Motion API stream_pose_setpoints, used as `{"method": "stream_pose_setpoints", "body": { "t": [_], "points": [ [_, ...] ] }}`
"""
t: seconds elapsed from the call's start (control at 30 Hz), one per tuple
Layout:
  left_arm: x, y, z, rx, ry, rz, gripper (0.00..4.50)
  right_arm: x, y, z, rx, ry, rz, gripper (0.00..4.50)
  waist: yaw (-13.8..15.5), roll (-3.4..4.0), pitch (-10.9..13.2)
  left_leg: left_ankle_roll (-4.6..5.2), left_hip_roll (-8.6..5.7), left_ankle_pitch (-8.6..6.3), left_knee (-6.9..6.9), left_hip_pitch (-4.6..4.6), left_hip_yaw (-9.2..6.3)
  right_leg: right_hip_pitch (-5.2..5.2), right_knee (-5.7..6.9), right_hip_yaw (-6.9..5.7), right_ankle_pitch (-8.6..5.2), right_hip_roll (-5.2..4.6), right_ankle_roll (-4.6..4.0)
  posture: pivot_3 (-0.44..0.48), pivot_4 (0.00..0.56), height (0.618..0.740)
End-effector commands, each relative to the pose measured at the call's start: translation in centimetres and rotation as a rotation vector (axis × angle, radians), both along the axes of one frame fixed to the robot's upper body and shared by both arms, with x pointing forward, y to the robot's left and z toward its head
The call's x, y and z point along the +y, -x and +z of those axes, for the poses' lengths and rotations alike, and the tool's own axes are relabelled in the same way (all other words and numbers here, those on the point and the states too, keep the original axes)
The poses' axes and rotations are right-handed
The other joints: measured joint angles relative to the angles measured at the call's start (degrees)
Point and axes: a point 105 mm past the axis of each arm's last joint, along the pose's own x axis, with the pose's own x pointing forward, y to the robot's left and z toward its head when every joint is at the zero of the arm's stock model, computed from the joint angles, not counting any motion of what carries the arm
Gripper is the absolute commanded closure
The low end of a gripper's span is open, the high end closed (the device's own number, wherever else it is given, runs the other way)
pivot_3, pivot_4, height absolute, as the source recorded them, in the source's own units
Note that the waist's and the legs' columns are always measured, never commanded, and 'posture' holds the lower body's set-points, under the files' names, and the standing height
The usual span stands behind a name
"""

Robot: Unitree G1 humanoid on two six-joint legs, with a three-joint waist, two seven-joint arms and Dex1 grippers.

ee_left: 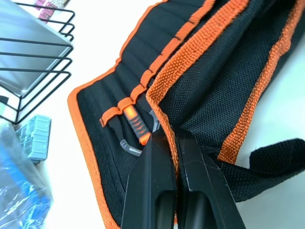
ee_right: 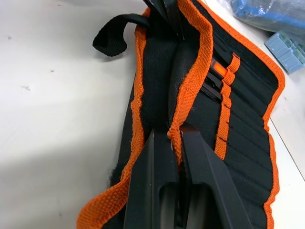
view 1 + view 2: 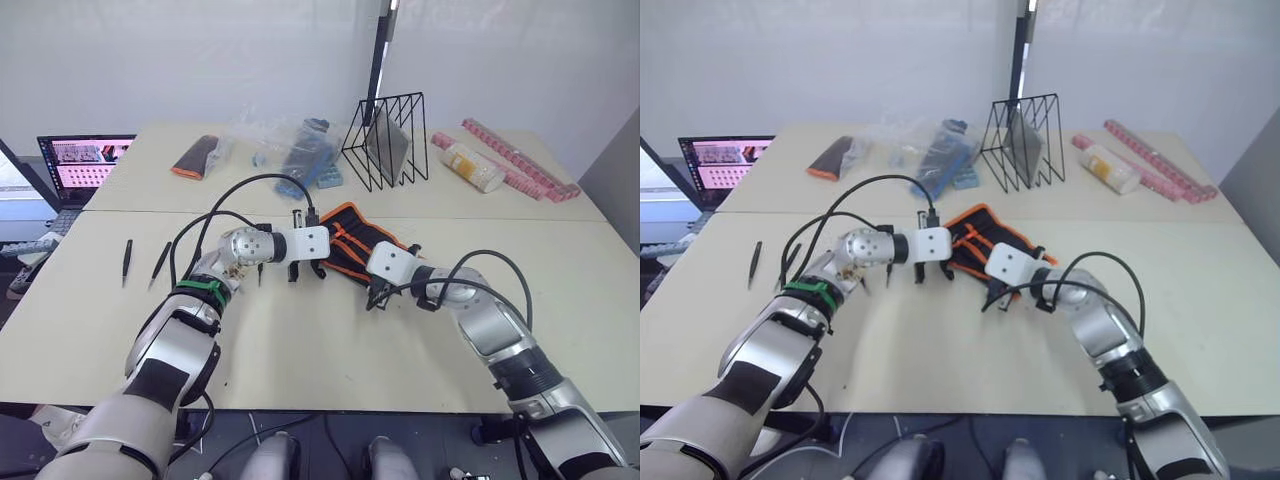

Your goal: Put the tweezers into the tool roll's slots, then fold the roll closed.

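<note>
Grippers, left (image 1: 174,143) and right (image 2: 175,136), each clamp the roll's (image 3: 352,245) orange-bound flap, apparently to fold it, though two tweezers (image 3: 127,261) lie loose close together.

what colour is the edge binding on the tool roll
Orange, against black fabric on the tool roll. The right wrist view shows it best.
</note>
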Motion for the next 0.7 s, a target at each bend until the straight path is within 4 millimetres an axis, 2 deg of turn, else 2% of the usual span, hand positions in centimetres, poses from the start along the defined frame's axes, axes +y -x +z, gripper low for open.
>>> {"method": "stream_pose_setpoints", "body": {
  "t": [0.03, 0.3, 0.5, 0.7],
  "points": [
    [1.7, 0.3, 0.1, 0.013, 0.030, 0.011, 4.48, -0.6, 0.7, 1.6, -0.042, -0.011, 0.033, 4.50, -0.15, 0.00, 0.00, 0.00, 0.01, 0.00, 0.00, 0.00, 0.00, 0.00, 0.00, 0.00, 0.00, 0.00, 0.00, 0.000, 0.150, 0.687],
    [3.8, 2.1, -1.2, 0.074, 0.014, -0.030, 4.48, 0.7, 3.0, 1.6, -0.047, 0.014, 0.163, 4.50, -0.23, 0.00, 0.00, 0.00, 0.03, 0.00, 0.01, 0.00, -0.01, -0.01, 0.02, 0.00, 0.00, 0.01, 0.00, 0.000, 0.150, 0.687],
    [3.9, 3.2, -0.5, 0.077, 0.028, -0.090, 4.48, 1.7, 3.8, 0.9, -0.102, 0.067, 0.222, 4.50, -0.23, 0.00, 0.00, 0.00, 0.03, 0.00, 0.03, 0.00, -0.01, -0.01, 0.02, 0.00, 0.00, 0.01, 0.00, 0.000, 0.150, 0.687],
    [5.0, 4.1, 0.2, 0.089, 0.056, -0.140, 4.48, 2.4, 4.9, 0.0, -0.218, 0.148, 0.308, 4.50, -0.23, 0.00, 0.00, 0.00, 0.03, 0.00, 0.04, 0.01, -0.01, -0.01, 0.03, 0.01, 0.00, 0.01, 0.00, 0.000, 0.150, 0.687]
  ]
}}
